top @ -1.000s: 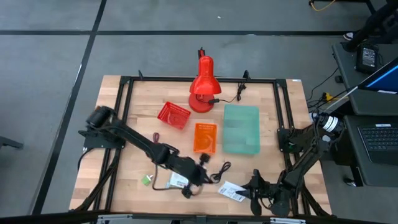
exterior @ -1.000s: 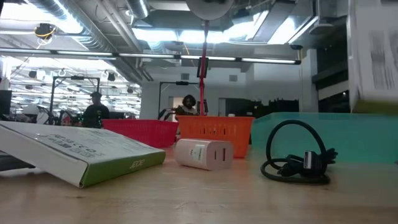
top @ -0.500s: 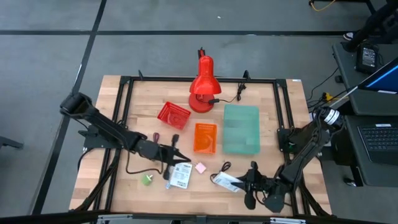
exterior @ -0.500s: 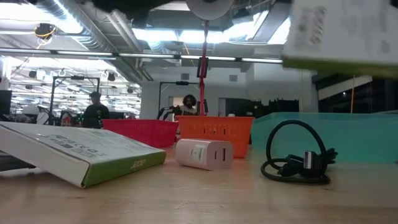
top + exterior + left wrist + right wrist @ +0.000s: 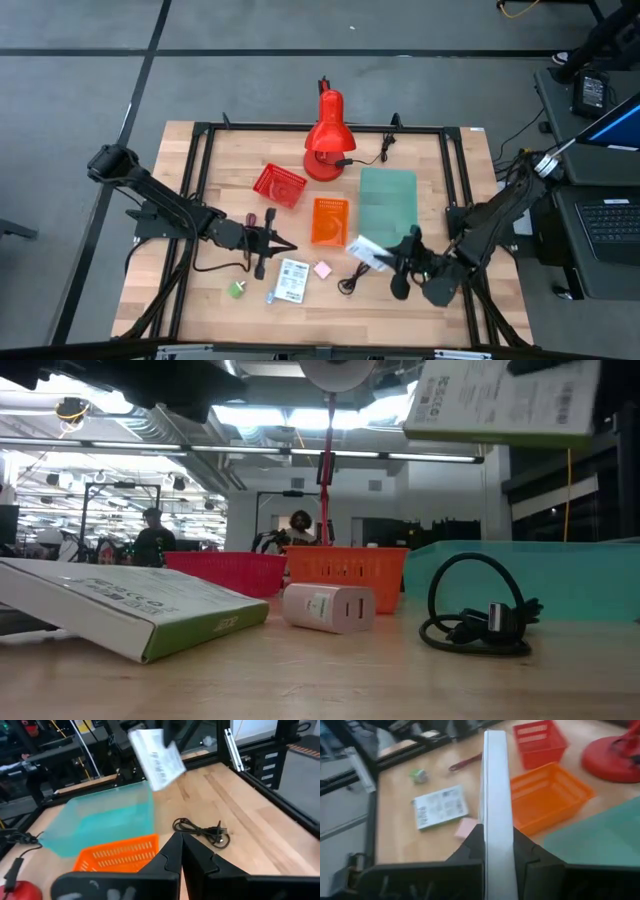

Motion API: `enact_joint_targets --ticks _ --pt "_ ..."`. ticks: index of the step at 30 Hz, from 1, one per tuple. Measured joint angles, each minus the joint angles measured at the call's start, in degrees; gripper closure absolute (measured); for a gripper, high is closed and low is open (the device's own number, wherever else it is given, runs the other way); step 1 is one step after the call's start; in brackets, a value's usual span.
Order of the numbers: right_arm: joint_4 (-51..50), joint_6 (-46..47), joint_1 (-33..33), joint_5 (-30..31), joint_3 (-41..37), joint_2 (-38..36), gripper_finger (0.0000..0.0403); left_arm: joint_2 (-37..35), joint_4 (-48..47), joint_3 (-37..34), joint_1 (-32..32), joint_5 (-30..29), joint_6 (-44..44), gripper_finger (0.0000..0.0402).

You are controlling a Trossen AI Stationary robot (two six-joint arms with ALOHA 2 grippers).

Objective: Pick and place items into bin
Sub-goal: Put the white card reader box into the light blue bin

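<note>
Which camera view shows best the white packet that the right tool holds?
The left wrist view: the white packet shows its printed face, lifted. Right wrist view gives only its edge, low view its underside, high view a small patch near the right tool.

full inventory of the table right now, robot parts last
Desk lamp: 1, red, far middle of table.
Red basket: 1, near the lamp's left.
Orange basket: 1, centre.
Teal bin: 1, right of the orange basket.
Cord: 1, dark red, left of the orange basket.
Black cable: 1, coiled, on the table near the front.
Green cube: 1, front left.
Pink cube: 1, pinkish-white, front centre.
Flat packet: 1, white printed, lying beside the pink cube.
Held packet: 1, white printed, lifted off the table near the teal bin's front corner.
Left tool: shut, empty, above the flat packet.
Right tool: shut on the held packet.
</note>
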Motion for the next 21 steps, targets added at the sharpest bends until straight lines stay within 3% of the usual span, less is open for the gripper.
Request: enact_joint_targets --ticks 6,10,15,21 --pt "-11.41 4.65 -4.17 0.07 -0.03 -5.29 0.0377 0.0 0.14 0.0 0.16 -0.57 2.35 0.04" --pt "-16.94 7.58 -6.48 0.07 -1.02 -7.53 0.0377 -0.16 -1.4 0.04 1.46 2.09 2.1 0.04" --pt "-17.53 7.6 -9.39 -0.7 -3.2 -9.45 0.0377 -0.24 -2.49 0.04 4.08 5.69 -0.28 0.04" --pt "-17.45 9.11 -13.53 -5.0 -7.74 -11.66 0.0377 -0.24 -2.42 0.04 5.82 6.06 -0.03 0.04"
